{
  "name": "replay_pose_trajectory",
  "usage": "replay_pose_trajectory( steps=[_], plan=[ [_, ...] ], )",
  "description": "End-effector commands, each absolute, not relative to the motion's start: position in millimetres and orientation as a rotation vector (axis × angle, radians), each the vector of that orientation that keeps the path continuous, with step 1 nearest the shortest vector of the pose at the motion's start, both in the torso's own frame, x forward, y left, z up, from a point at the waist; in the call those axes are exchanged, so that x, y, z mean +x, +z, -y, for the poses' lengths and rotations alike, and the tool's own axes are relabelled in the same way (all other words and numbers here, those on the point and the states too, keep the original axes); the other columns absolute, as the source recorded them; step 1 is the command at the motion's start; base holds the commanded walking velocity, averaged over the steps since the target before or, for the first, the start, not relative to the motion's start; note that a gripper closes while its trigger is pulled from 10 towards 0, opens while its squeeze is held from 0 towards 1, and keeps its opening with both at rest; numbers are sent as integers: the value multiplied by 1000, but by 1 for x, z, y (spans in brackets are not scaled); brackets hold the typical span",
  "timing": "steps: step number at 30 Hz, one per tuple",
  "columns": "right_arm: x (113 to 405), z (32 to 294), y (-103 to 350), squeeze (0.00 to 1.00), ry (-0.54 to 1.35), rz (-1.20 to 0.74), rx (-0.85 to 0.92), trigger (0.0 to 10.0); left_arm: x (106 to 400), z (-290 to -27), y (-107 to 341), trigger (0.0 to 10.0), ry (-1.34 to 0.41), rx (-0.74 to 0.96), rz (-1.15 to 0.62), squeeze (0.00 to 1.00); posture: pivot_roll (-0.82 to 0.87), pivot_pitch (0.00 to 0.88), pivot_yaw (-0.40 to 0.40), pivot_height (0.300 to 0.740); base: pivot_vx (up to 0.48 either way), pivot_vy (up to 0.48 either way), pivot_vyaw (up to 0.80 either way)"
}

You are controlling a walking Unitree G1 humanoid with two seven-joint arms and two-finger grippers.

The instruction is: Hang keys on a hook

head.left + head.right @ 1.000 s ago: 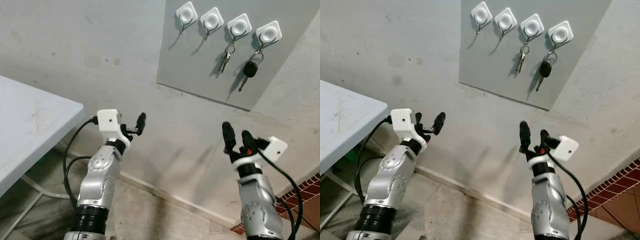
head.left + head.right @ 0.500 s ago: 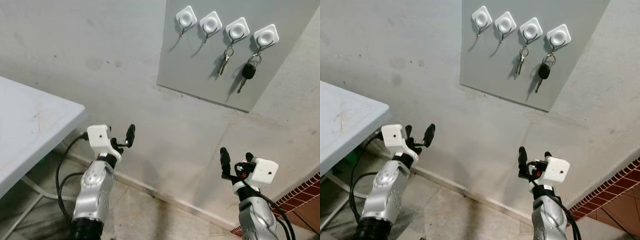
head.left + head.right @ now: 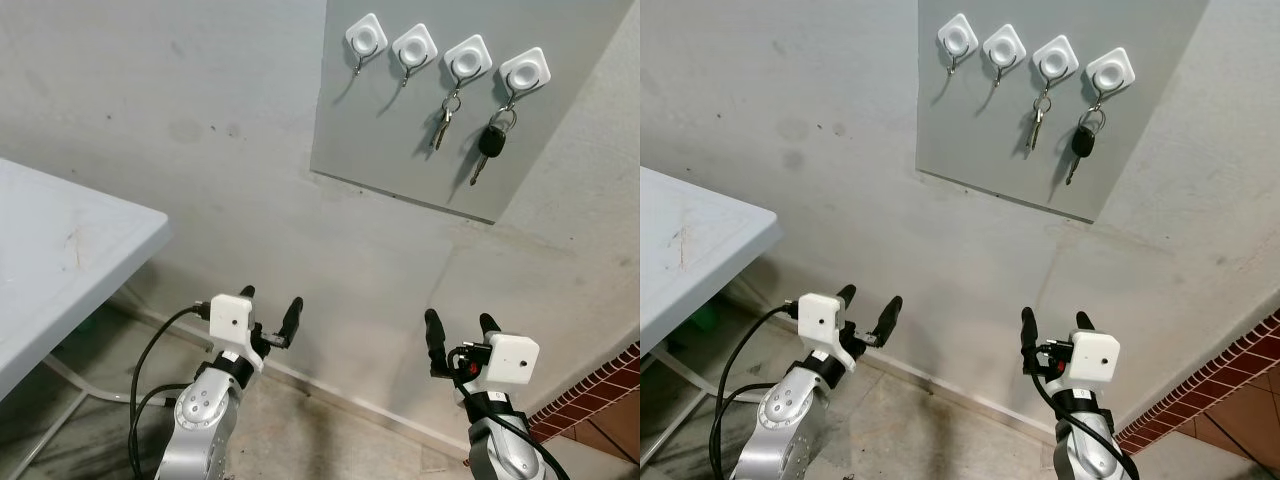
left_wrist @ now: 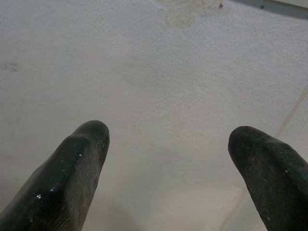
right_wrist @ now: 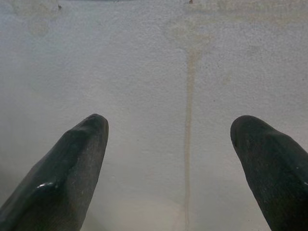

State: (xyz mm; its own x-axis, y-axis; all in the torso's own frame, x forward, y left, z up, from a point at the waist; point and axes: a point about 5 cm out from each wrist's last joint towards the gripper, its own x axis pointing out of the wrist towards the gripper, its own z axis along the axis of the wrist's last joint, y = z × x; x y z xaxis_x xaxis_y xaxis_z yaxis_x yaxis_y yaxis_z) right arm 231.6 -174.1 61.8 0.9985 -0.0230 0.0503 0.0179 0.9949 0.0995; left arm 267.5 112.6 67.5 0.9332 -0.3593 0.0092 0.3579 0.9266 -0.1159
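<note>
The left tool [image 3: 268, 318] is held low before the wall [image 3: 200, 120], its two fingers spread apart with nothing between them. The right tool [image 3: 458, 332] is held at about the same height, well apart from the left one, and is likewise seen spread wide and empty; bare wall is faced by both in the wrist views. A grey desk [image 3: 60, 260] is seen to the left. Higher on the wall a grey board [image 3: 400, 150] is fixed, carrying four white hooks [image 3: 415, 44] in a row. A small metal key [image 3: 440, 125] is hung on the third hook, and a black-headed key [image 3: 487, 145], seemingly on a ring, on the fourth.
</note>
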Motion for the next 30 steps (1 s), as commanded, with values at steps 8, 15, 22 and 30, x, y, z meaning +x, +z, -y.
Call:
replay_pose_trajectory(
  steps=[8, 15, 22, 30],
  plan=[
    [235, 167, 66, 0, -43, 87, 80, 10000, 276, -118, 77, 10000, -370, -136, 2, 0, -45, 30, 21, 714, 0, 0, 0],
    [234, 166, 69, 0, -69, 98, 71, 10000, 289, -121, 80, 10000, -366, -164, -11, 0, -85, 23, 41, 714, 0, 0, 0],
    [233, 169, 70, 0, -88, 108, 52, 10000, 296, -115, 84, 10000, -384, -180, -10, 0, -115, 7, 53, 714, 0, 0, 0],
    [233, 167, 69, 0, -80, 96, 16, 10000, 296, -112, 82, 10000, -399, -191, -20, 0, -116, 0, 41, 714, 0, 0, 0]
  ],
)
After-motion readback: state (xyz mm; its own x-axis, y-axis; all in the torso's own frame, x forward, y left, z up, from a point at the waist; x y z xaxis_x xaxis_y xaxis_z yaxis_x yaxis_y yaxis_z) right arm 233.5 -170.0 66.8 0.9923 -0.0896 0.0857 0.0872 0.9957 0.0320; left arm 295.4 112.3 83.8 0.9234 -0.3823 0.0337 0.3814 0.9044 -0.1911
